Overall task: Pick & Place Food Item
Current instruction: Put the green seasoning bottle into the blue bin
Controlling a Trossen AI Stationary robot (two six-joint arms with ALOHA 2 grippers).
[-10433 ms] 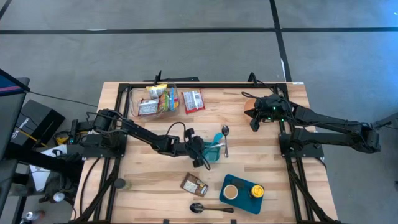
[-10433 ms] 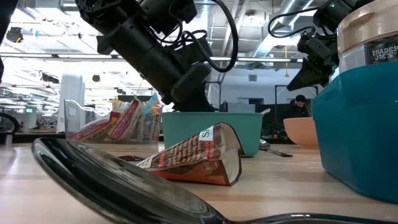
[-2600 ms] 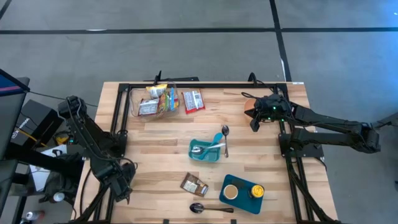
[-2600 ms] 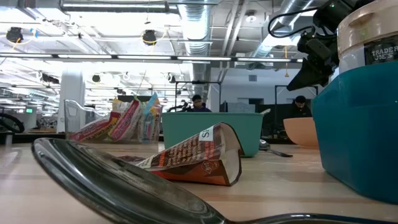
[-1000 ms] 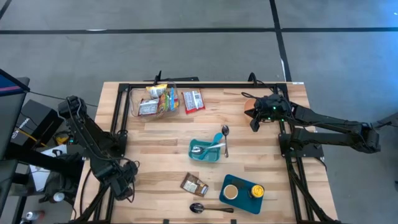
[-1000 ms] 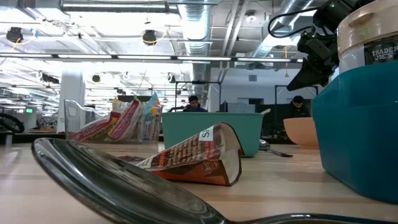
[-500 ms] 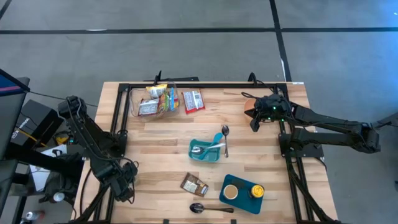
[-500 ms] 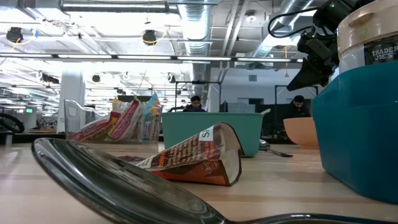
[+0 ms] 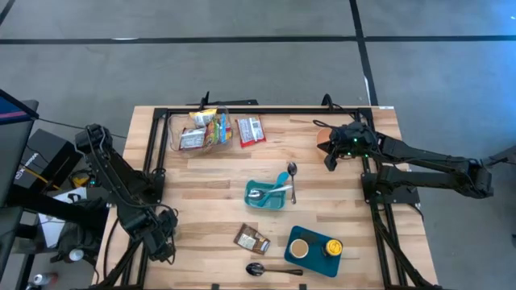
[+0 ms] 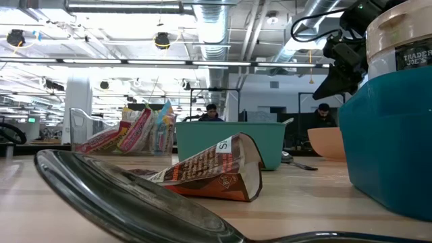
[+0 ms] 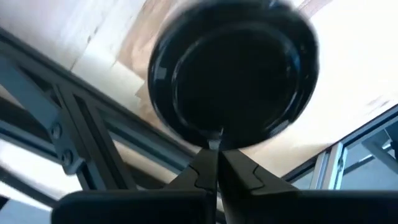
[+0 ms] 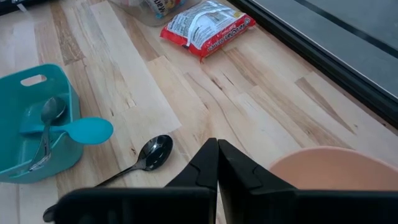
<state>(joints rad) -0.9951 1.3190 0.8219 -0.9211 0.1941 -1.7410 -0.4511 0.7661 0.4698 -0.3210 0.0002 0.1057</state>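
A brown snack packet (image 9: 251,239) lies flat near the table's front edge, between a teal bin (image 9: 268,195) and a dark spoon (image 9: 270,269). A red packet (image 9: 251,130) lies at the back beside a clear container of snack packets (image 9: 201,130). My left gripper (image 9: 162,242) is shut at the table's near left corner, pointing down over a black round disc (image 11: 233,71). My right gripper (image 9: 330,159) is shut at the far right, hanging just over a pale orange bowl (image 12: 329,168).
The teal bin holds a metal spoon and a teal spoon; another metal spoon (image 9: 292,179) lies beside it. A teal tray (image 9: 314,250) with a cup and a jar stands at the near right. Black frame rails run along the table's sides.
My left gripper has turned and moved from the teal bin at the middle of the table to the near left corner. Nothing on the table has moved.
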